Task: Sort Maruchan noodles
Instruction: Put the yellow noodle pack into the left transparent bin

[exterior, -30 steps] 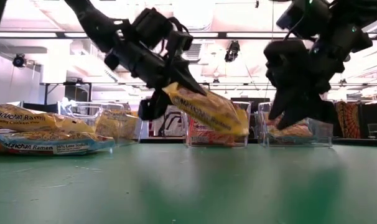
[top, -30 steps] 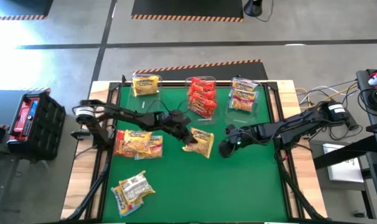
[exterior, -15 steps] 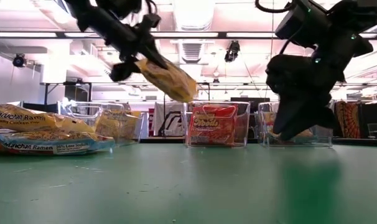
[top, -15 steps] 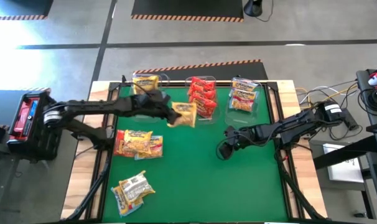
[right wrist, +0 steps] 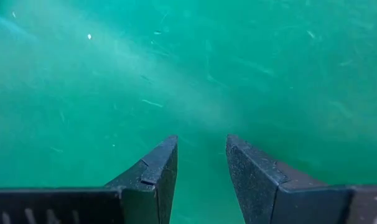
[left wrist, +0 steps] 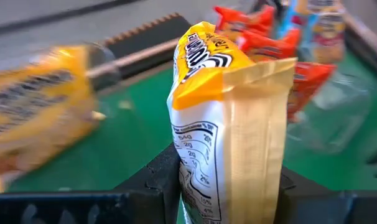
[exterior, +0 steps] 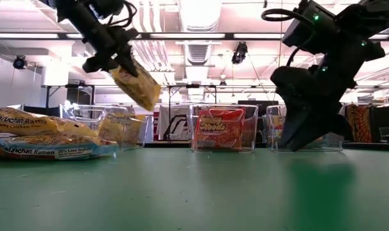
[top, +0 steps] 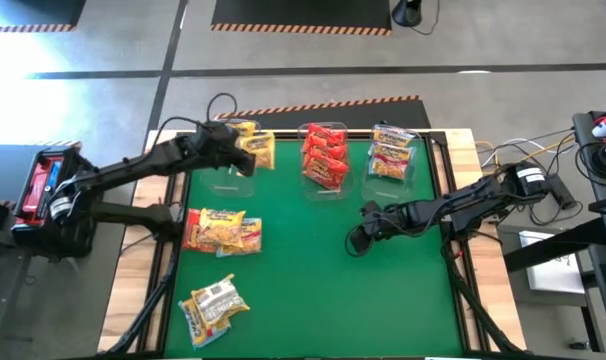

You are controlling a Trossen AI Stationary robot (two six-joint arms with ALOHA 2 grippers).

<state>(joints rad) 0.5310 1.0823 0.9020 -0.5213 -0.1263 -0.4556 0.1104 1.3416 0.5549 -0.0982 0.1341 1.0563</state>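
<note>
A: What just changed?

B: The left gripper carried a yellow noodle pack from the middle up to eleven o'clock, by the yellow bin. It pinches the pack tight.

A: And the right gripper?

B: It waits at three o'clock, a little open, holding nothing.

A: Any words?

B: "Maruchan Ramen" on the lying packs. Smaller print looks blurry, maybe "creamy chicken".

Three clear bins in a row along table's far edge; loose ramen packets front left.
</note>
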